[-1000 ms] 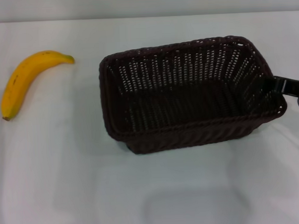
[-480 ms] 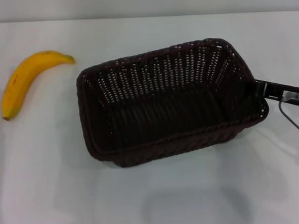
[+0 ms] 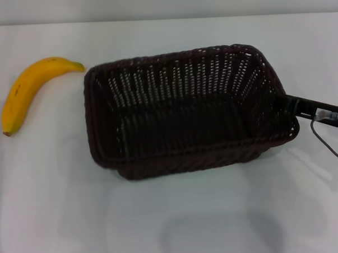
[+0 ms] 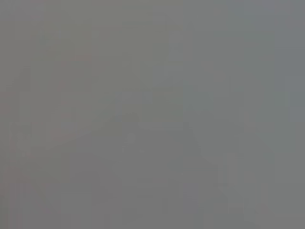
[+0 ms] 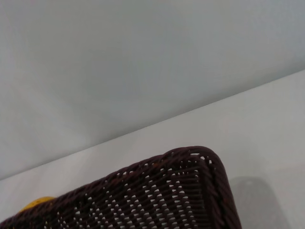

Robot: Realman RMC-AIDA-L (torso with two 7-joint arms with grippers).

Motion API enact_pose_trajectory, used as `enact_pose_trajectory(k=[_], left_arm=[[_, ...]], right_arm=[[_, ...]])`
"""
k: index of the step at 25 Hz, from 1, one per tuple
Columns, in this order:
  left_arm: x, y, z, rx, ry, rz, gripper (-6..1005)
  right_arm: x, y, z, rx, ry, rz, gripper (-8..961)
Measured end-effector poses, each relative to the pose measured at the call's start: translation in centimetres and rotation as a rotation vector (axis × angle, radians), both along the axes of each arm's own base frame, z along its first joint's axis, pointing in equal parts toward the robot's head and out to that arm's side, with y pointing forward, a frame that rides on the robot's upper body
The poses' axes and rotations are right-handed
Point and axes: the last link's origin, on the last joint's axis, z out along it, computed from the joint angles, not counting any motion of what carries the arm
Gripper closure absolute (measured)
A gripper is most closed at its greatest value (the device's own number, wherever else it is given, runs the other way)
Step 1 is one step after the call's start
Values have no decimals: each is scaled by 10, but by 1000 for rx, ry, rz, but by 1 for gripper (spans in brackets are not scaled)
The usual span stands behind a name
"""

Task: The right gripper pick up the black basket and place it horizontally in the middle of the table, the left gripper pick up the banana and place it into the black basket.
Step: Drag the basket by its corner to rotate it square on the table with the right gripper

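Observation:
The black basket (image 3: 185, 112) is a large dark woven basket at the middle of the white table (image 3: 173, 216), long side across, tilted with its right end a little raised. My right gripper (image 3: 289, 105) comes in from the right edge and is shut on the rim of the basket's right end; its silver part and cable loop trail behind. The basket's corner also fills the bottom of the right wrist view (image 5: 181, 191). The yellow banana (image 3: 28, 90) lies at the far left, its stem tip next to the basket's far left corner; a sliver shows in the right wrist view (image 5: 37, 202). My left gripper is out of view.
The table's far edge meets a pale wall (image 3: 163, 4). Bare white tabletop lies in front of the basket. The left wrist view is a plain grey field with nothing to make out.
My right gripper has moved the basket to the left across the table, about an eighth of its length. The banana has not moved.

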Motion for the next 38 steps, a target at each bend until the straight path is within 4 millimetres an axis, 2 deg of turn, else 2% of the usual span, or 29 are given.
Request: enact_pose_trajectory(k=[8,22,33,38], left_arm=[[-1,1,0,-3,3,1,116],[1,2,0,-16,25,0,117],[2,2,-1,-17,17,2,117],[4,4,-1,-16,16,-3,117]], right_arm=[[8,-8,-5,-5,1,-28,750],[-8,-10,-12,-31,-17,37,747],[-21,-1,-2,-18,-89,161,744],[-18,11,17,50,-129,179,535]])
